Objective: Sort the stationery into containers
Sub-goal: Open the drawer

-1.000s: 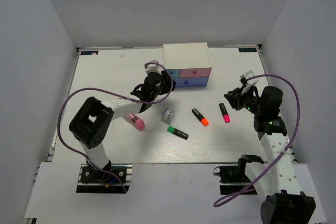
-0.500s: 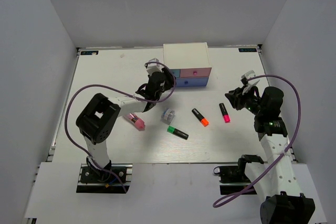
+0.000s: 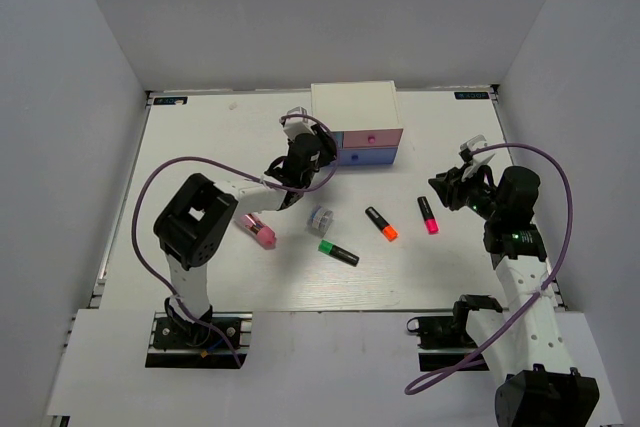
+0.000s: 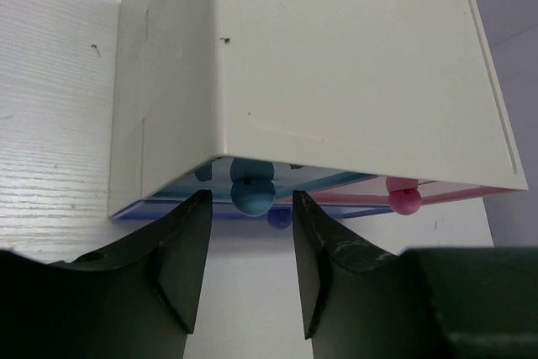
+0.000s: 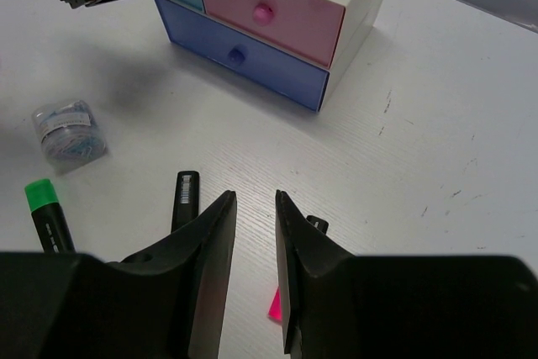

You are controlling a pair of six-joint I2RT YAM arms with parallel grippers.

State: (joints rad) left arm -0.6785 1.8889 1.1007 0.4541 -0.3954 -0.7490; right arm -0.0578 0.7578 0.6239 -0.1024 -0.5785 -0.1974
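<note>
Black-bodied highlighters lie loose on the table in front of the white box. The green-capped one is farthest from the box. The orange-capped one and the pink-capped one lie nearer, to its front right. The pink cylinder lies to the front left of the box, and the silver piece lies in front of it.

The right gripper hangs right of the box, fingers narrowly apart and empty. The left gripper is at the box front, fingers apart on either side of the light blue knob, not gripping it. The pink drawer and the periwinkle drawer appear shut.

Assessment: no item is sorted and all five remain. The first drawer is not yet open.
</note>
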